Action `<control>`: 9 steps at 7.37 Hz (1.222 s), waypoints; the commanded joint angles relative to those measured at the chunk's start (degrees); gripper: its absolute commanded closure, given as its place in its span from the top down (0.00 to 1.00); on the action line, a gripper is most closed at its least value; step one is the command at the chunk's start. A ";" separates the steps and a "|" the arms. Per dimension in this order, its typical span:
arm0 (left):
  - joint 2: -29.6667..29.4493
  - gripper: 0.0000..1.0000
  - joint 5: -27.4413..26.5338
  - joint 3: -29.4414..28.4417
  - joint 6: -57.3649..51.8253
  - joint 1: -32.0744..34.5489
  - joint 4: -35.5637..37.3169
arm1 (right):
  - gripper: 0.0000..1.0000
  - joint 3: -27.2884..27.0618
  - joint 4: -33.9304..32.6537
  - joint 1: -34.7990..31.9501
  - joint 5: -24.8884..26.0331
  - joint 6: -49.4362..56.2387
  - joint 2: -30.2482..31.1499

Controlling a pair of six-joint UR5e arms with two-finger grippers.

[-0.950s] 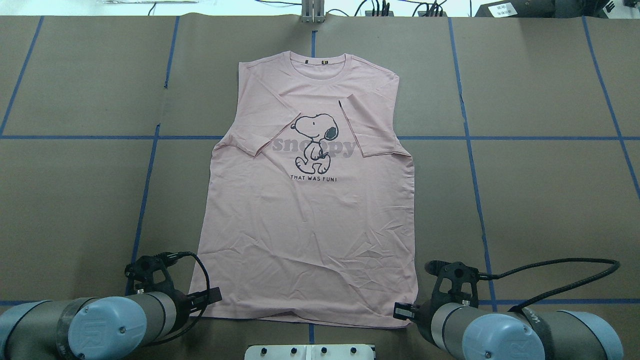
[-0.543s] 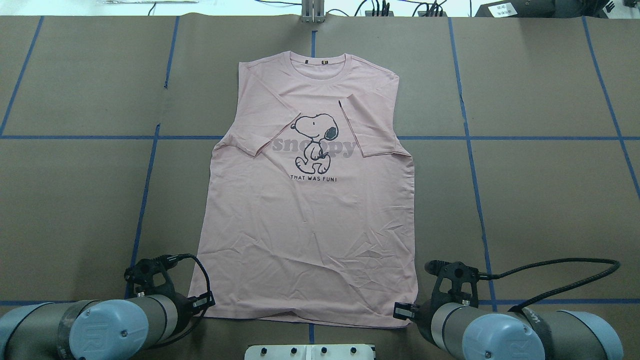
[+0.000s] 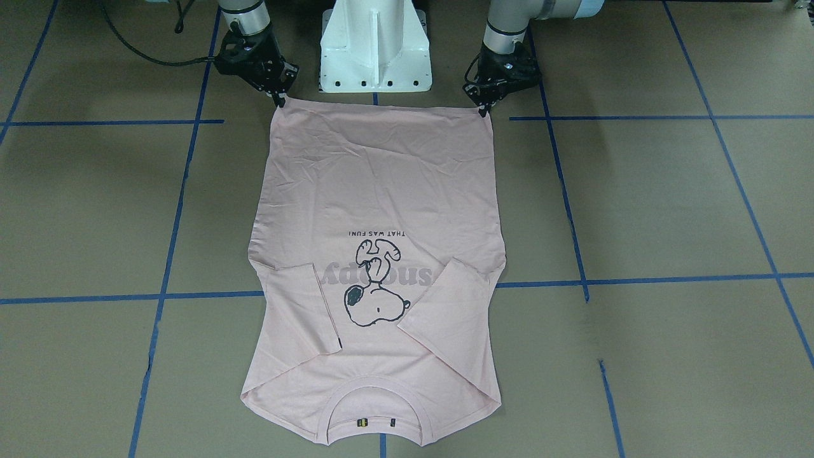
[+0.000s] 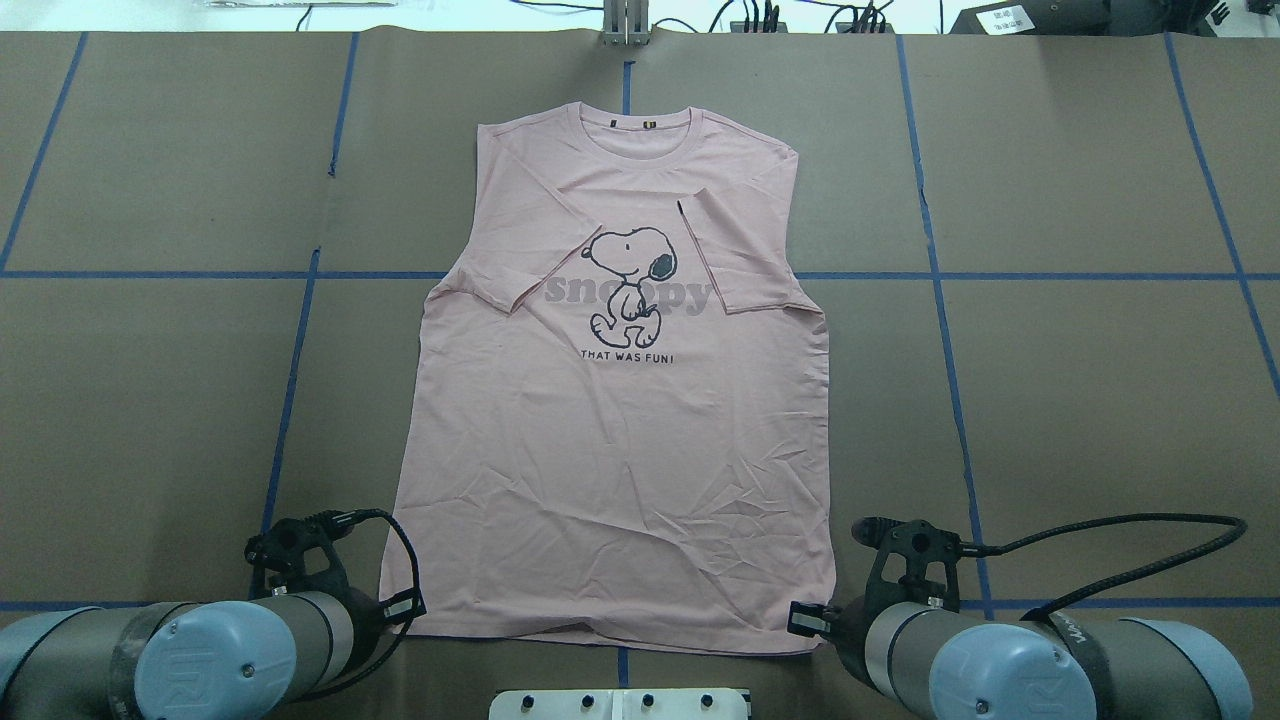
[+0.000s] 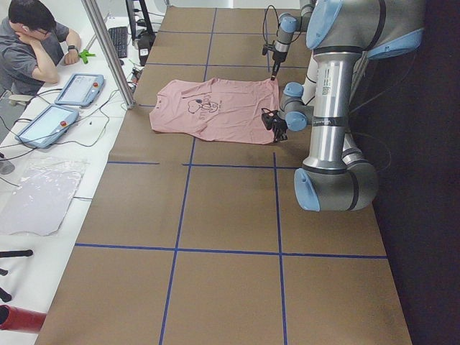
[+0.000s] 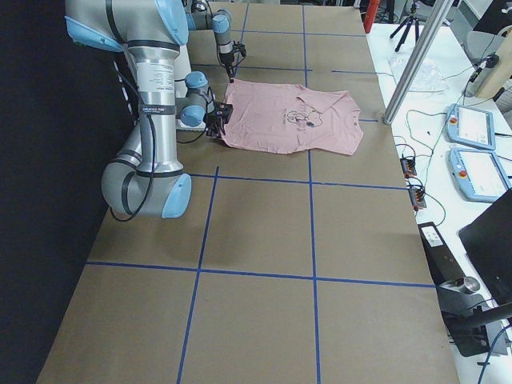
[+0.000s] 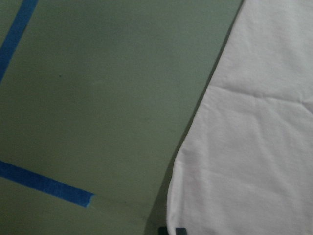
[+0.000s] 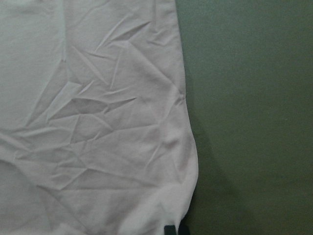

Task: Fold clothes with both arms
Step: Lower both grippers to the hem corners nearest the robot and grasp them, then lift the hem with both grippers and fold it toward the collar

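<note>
The pale pink T-shirt (image 4: 610, 450) lies flat and front up on the brown table, collar at the far side, both sleeves folded in over the dog print (image 4: 630, 285). My left gripper (image 4: 405, 606) sits at the hem's near left corner, its fingers drawn together on the cloth edge (image 7: 195, 196). At the near right hem corner my right gripper (image 4: 803, 618) is shut too, and the fabric (image 8: 171, 210) bunches up at its tips. In the front-facing view the left gripper (image 3: 483, 109) and right gripper (image 3: 280, 100) each narrow to a point on a corner of the T-shirt (image 3: 381, 178).
The white pedestal base (image 3: 375, 44) stands between the arms, just behind the hem. Blue tape lines (image 4: 290, 400) cross the brown table cover. A black cable (image 4: 1120, 535) loops off the right wrist. A person (image 5: 32, 43) sits past the far table edge beside tablets (image 5: 79, 88).
My left gripper has closed at the corner of the hem. The right gripper and the shirt have stayed put.
</note>
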State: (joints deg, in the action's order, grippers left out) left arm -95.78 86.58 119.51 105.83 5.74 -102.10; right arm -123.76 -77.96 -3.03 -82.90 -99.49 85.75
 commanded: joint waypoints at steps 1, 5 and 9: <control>-0.02 0.00 1.91 4.48 -0.62 0.06 3.28 | 0.00 -1.65 0.00 -0.04 -0.33 0.09 0.30; 0.07 0.00 3.51 18.09 0.16 -6.06 13.30 | 0.00 -18.05 -16.91 8.10 -2.36 -0.52 1.35; -0.11 0.00 5.88 28.68 -0.19 -10.57 21.15 | 0.00 -26.62 -24.87 8.14 -6.66 -0.35 1.09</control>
State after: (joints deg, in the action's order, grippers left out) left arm -95.74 91.87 146.77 105.70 -3.95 -82.05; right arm -149.46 -101.74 5.36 -89.17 -100.00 86.96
